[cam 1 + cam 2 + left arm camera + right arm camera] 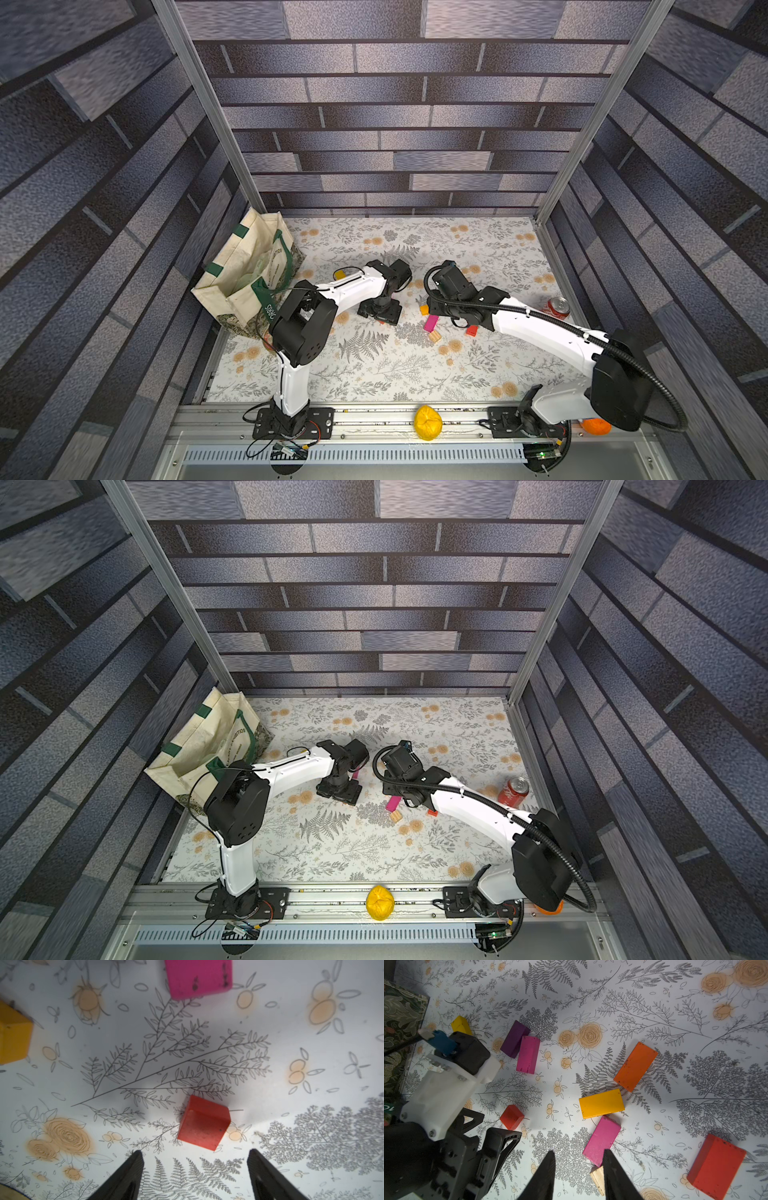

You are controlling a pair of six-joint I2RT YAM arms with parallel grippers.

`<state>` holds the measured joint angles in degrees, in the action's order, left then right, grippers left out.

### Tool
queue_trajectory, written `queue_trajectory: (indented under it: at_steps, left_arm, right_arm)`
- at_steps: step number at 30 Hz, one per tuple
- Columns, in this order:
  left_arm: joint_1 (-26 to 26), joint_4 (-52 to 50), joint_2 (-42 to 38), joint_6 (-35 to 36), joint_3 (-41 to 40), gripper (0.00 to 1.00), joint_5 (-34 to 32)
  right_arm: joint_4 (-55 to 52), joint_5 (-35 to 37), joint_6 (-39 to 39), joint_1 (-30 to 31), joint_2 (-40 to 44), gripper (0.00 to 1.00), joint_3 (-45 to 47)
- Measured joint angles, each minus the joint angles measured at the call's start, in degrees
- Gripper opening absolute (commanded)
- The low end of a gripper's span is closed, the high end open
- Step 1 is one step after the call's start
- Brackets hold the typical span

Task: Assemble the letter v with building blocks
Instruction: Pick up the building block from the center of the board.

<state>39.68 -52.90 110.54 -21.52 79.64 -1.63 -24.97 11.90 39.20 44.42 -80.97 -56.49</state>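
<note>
1. red cube (204, 1123) rests on the bench (62, 1088) just ahead of our spread, empty left tool (195, 1151).
2. likely light, rigid; we'd pinch opposite flat faces.
3. right tool (579, 1150) parted, empty, at cube's three o'clock.

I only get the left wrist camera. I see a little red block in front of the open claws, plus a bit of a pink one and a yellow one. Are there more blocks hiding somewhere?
Observer: Yes. The right wrist view shows an orange block lying flat.
Operator: Is the other claw holding one?
Observer: No. The right gripper is open and empty, with the end of a magenta block lying well below its tips.
Operator: Is there anything that isn't a block?
Observer: A red soda can sits at the edge of the floral table, seen in a top view.
</note>
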Motion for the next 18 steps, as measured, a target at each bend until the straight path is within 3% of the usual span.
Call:
queue_trajectory:
  at_steps: [18]
  left_arm:
    - [0.1,0.3,2.1,0.2,0.0,0.63,-0.4]
  right_arm:
    - [0.4,-1.5,0.0,0.0,-1.8,0.40,-1.1]
